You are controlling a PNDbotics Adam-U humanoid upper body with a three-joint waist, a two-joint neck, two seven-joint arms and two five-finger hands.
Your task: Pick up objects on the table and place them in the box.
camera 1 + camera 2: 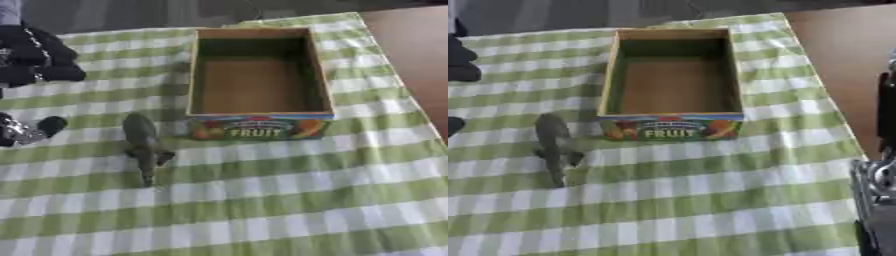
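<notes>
Tablecloth (289, 200): green-white check, wide bare room nearest me
Right hand (877, 185): at right edge, I cannot tell its fingers
Toy (143, 145): grey, just left of box's front corner
Left hand (31, 129): left edge, I cannot tell its grasp
Box (259, 127): open, FRUIT front, near far edge

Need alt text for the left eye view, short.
An empty cardboard box marked FRUIT stands on a green-and-white checked cloth, with a grey toy animal lying just left of its front corner. The robot's black left hand shows at the left edge.
</notes>
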